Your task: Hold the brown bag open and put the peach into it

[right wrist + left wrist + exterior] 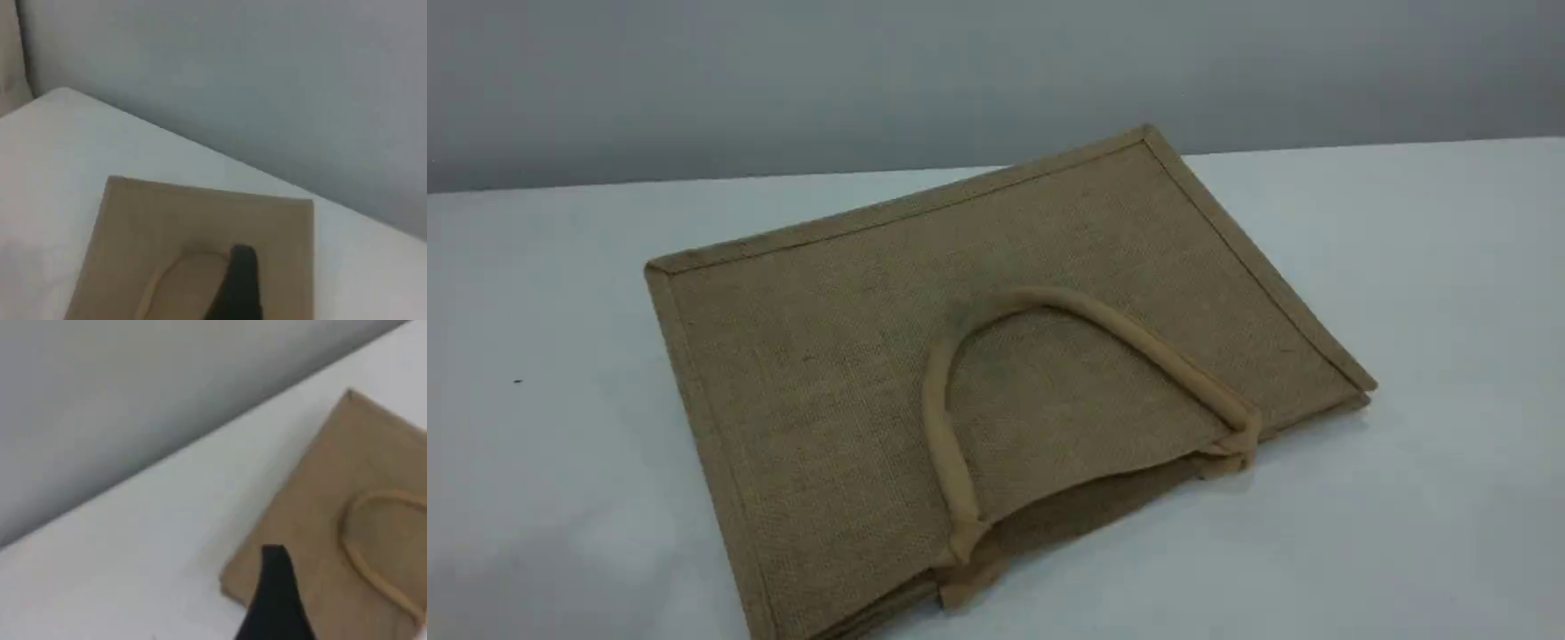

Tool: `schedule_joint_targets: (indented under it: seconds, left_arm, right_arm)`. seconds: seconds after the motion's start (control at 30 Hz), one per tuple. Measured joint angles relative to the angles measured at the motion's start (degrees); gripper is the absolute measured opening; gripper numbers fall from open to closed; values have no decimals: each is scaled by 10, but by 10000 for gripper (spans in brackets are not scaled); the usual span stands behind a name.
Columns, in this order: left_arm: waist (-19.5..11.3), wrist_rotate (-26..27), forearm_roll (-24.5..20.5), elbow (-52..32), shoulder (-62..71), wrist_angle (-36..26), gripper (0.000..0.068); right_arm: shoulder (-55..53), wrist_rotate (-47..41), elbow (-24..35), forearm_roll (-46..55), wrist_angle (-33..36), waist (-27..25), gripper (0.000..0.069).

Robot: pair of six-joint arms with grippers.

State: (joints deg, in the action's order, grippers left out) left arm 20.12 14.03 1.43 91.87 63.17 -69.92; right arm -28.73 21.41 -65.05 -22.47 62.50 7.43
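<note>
The brown bag [809,356] lies flat on the white table, its slightly gaping mouth along the near edge and one beige loop handle [1103,320] folded back on its top face. The peach is out of view. Neither arm shows in the scene view. In the left wrist view, one dark fingertip [275,563] of my left gripper hangs above a corner of the bag [320,500], holding nothing. In the right wrist view, the dark fingertip [240,267] of my right gripper hovers over the bag [160,220] near its handle, also holding nothing.
The white table [560,462] runs out on all sides of the bag. A plain grey wall [783,80] stands behind its far edge. A beige surface [10,60] shows at the right wrist view's upper left corner.
</note>
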Motion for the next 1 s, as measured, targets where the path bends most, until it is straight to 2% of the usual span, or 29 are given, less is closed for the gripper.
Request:
schedule_joint_targets:
  seconds: [0.4,0.57,0.8,1.0]
  left_arm:
    - [0,-1,1,-303,-306,2,490]
    - [0,-2,3,-404,-439,0,490]
    - [0,-49,3,-517,-576,-2,490]
    - [0,-61,8,-553,-588,5,490]
  right_arm:
    - [113,-11,0,24,75,0,587]
    - [137,-35,10,31,75,0,587]
    - [193,-35,103,33,75,0,587]
    - [238,-35,216,43,70,0,587]
